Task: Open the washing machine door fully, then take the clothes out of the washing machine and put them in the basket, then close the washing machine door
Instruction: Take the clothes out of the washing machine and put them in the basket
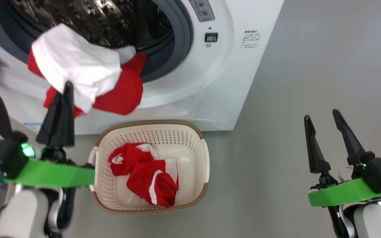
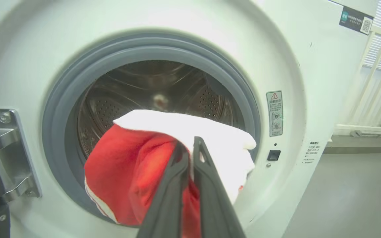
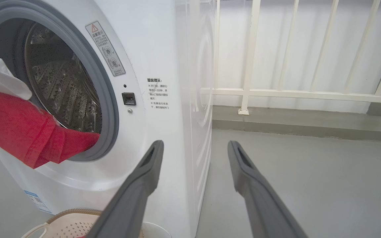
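At the mouth of the big white front-loading washing machine point(image 1: 210, 89), the left gripper point(image 1: 66, 86) pinches a soft red-and-white garment point(image 1: 88, 74) between closed fingers, the cream perforated plastic basket point(image 1: 150, 123) on the floor just below and to its right, while the spread, empty right gripper point(image 1: 322, 116) hangs farther off

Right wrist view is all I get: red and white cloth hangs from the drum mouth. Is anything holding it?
Observer: Yes. The left gripper is shut on the cloth at its lower edge.
Operator: I see just a bit of basket rim. Anything inside?
Observer: One red garment with white trim lies in the basket.
Operator: Which side is the door hinged?
Observer: The left wrist view shows a steel hinge left of the drum.
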